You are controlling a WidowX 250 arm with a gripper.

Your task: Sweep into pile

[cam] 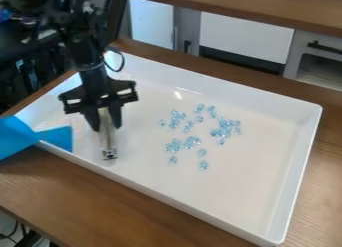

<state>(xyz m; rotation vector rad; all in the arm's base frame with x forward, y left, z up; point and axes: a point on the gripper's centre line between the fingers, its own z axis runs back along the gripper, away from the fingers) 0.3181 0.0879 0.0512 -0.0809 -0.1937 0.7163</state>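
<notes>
- white tray (260, 191) is sitting on the wooden bench (100, 196)
- little clear-blue bits (190, 142) are scattered in loose clumps around the tray's middle
- gripper (105, 122) is over the tray's left part, pinching some slim pale stick (107, 137), lower end pointing down
- blue flat thing (19, 137) pokes over the tray's left edge, kinda crowding that side
- cabinets (244, 36) behind the tray, dark handles

Pale-blue pieces (192, 141) scattered across tray (234, 201) (few strays); slim pale tool (107, 140) upright in gripper (107, 127).
</notes>
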